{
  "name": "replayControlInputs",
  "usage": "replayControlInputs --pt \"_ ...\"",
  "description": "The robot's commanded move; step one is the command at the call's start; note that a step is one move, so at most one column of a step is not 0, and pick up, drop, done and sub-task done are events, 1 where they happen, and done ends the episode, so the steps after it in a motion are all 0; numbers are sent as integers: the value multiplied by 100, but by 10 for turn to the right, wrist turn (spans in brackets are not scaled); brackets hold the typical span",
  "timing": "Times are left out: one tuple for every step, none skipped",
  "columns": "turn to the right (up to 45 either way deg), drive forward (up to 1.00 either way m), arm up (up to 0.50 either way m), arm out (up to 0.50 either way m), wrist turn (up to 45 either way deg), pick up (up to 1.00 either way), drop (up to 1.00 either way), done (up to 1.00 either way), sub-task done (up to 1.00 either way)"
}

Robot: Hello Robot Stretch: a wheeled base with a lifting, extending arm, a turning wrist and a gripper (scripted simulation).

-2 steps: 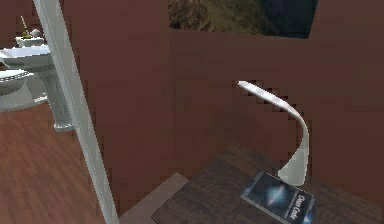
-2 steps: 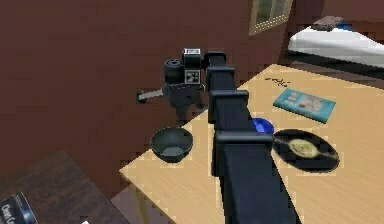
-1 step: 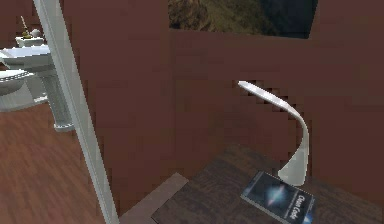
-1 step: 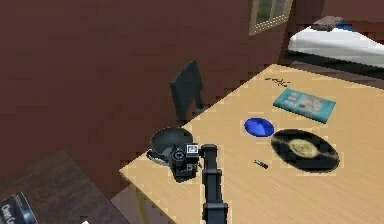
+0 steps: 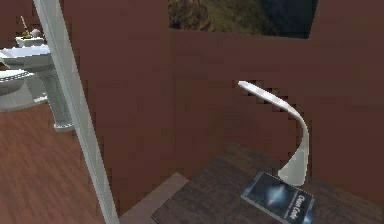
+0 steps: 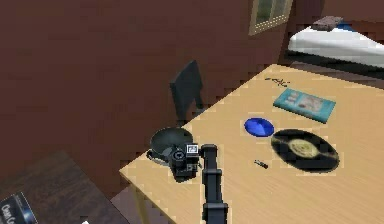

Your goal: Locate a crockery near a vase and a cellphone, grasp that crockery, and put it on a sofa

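one arm (image 6: 212,190), one claw (image 6: 170,158), one pale bench (image 6: 230,100).
claw lies at one dark bowl-like piece (image 6: 168,138) on the bench's near end; its grip and load cannot be told. beyond: one blue dish (image 6: 259,126), one black disc (image 6: 305,148), one teal book (image 6: 305,104), one bed (image 6: 335,42).

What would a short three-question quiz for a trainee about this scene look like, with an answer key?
1. True or false: the blue dish lies on the light wooden table next to the black record.
2. What stands on the dark table in the forward view? A) a white curved lamp B) a kettle C) a vase
3. Can it be told whether the fingers hold anything?
Key: 1 true. 2 A. 3 No: a dark round thing lies on the table at them.
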Motion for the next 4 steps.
replayControlInputs --pt "0 0 10 0 0 0 0 0 0" --pt "0 0 16 0 0 0 0 0 0" --pt "0 0 0 0 -450 0 0 0 0" --pt "0 0 0 0 -450 0 0 0 0"
